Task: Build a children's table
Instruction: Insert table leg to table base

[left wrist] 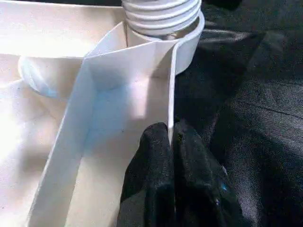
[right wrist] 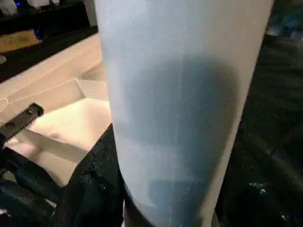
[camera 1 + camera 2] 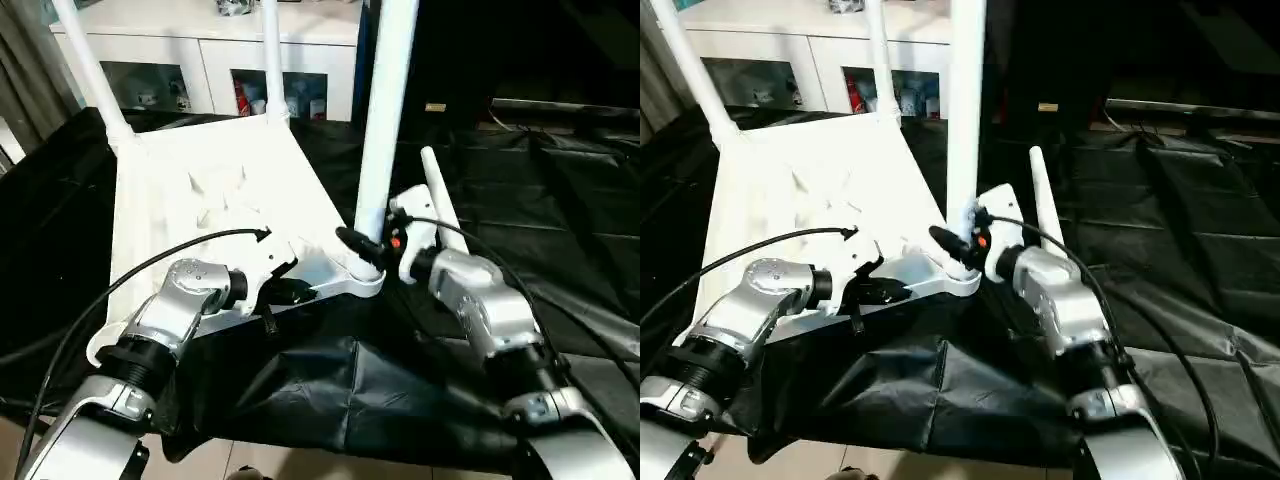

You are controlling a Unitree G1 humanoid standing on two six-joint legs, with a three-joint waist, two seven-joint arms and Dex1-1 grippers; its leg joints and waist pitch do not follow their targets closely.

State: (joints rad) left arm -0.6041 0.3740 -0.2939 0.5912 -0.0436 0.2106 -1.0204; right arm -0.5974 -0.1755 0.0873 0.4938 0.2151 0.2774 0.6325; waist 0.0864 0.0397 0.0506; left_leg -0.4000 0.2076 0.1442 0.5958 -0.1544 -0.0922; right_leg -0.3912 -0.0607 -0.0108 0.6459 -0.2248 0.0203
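Note:
The children's table top (image 3: 200, 190) lies upside down on black cloth, ribbed underside up. White legs stand in its far corners (image 3: 95, 70) (image 3: 272, 60). A third leg (image 3: 385, 110) stands upright in the near right corner socket (image 1: 189, 42), its threaded end (image 1: 161, 12) showing just above the socket. My right gripper (image 3: 365, 250) is closed around this leg (image 2: 184, 104) just above its base. My left gripper (image 1: 171, 137) is shut on the thin rim of the top, a short way from that corner (image 3: 875, 290).
A loose white leg (image 3: 442, 205) lies on the cloth just right of my right gripper. A white glass-door cabinet (image 3: 210, 60) stands behind the table. Black cloth (image 3: 540, 180) covers the surface to the right. A black cable (image 3: 150, 265) arcs over my left forearm.

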